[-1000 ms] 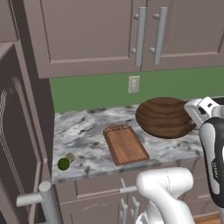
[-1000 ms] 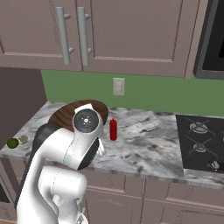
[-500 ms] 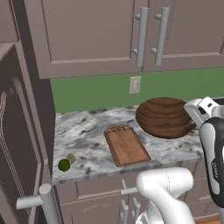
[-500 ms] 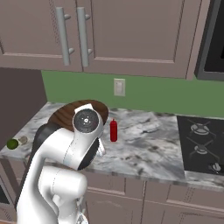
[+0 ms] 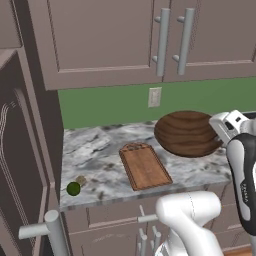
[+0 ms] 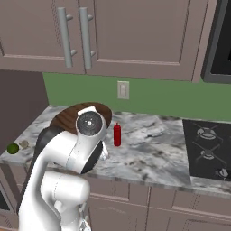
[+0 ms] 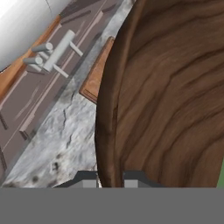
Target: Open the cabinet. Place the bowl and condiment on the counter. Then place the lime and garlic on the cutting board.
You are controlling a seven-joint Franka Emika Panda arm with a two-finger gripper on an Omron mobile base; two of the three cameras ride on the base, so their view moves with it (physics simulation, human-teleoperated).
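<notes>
The wide dark-brown wooden bowl [image 5: 186, 132] is held in the air above the marble counter [image 5: 97, 150], and my gripper [image 7: 110, 177] is shut on its near rim [image 7: 105, 131]. In the left base view the hand [image 5: 227, 126] is at the bowl's right edge. Left of the bowl lies the cutting board [image 5: 145, 165], bare. The lime [image 5: 73, 188] and the garlic [image 5: 81, 180] rest at the counter's front left corner. The red condiment [image 6: 117, 134] stands upright on the counter to the right of the bowl [image 6: 67, 118]. The cabinet door [image 5: 20, 165] stands open at the left.
The open door's bar handle [image 5: 47, 227] juts out low at the left. Wall cabinets [image 5: 130, 35] hang above the counter, with an outlet [image 5: 155, 97] on the green wall. A black cooktop [image 6: 210, 149] lies at the right end. Drawers [image 7: 39, 83] run below the counter edge.
</notes>
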